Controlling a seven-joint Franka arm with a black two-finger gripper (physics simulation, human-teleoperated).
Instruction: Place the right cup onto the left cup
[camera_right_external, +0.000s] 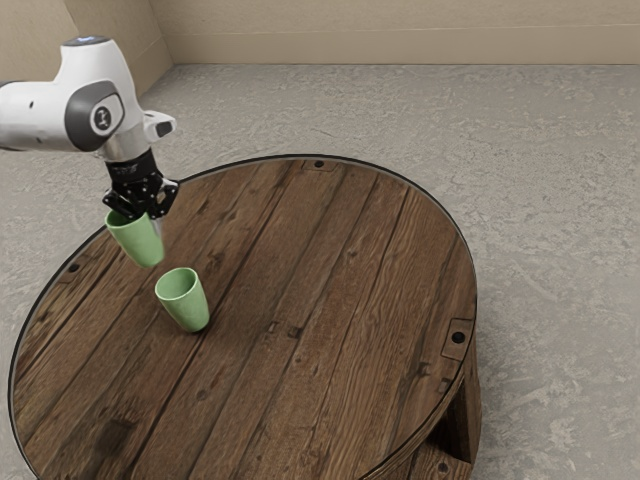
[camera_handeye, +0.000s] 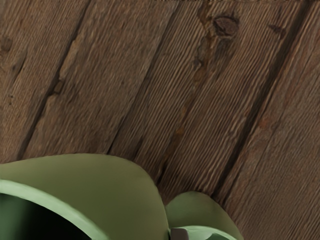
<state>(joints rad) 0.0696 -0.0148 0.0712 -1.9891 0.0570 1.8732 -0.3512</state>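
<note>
I look down from beside the arm and closely from its wrist, both sharing tabletop and cups.

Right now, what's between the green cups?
In the exterior view, tabletop shows between the cup at the gripper and the other cup; in the wrist view, a small dark piece.

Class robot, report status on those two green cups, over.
Claw shut on one green cup, held above the table. Other cup standing upright, mouth open. Nothing seen blocking that mouth.
</note>
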